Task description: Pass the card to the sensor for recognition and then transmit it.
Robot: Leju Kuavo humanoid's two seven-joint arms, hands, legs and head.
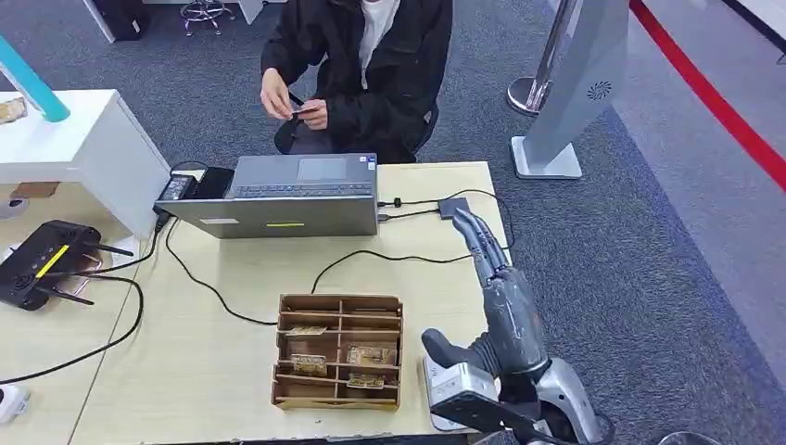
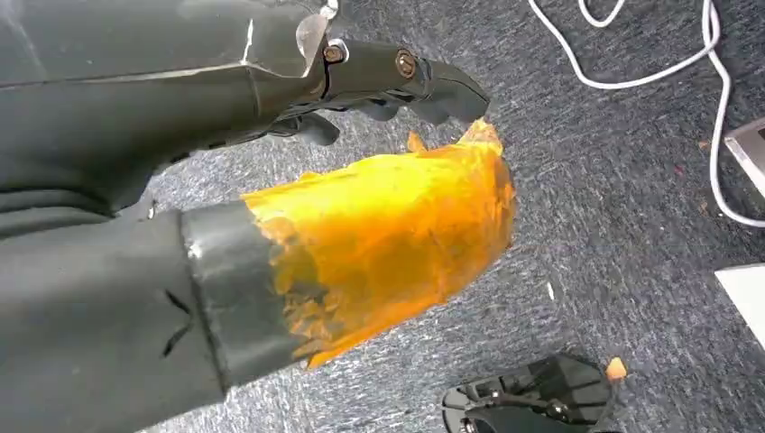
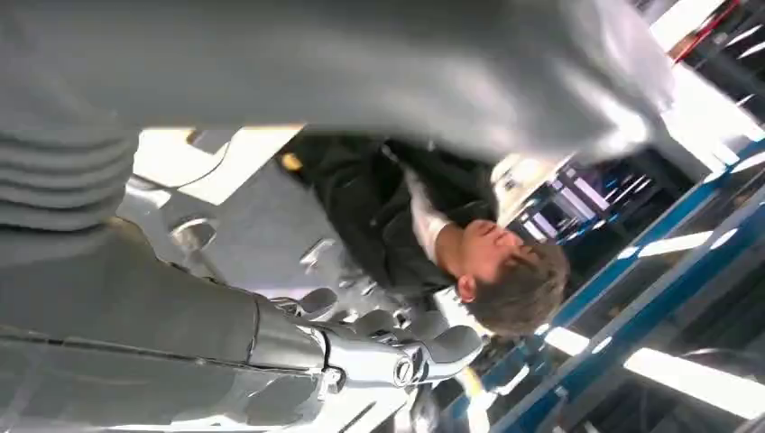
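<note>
Head view shows the right hand (image 1: 496,278) stretched out over the table, fingers apart and empty, while the card (image 1: 304,112), judged thin, stiff, light and slippery, sits pinched by the person's hands (image 1: 295,102), best taken by its edges.

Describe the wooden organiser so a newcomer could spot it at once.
Start at the pale wooden table with the grey laptop at its far edge. Nearer the robot, left of its right hand, sits the brown compartmented box, the table's one divided tray, holding small cards.
</note>
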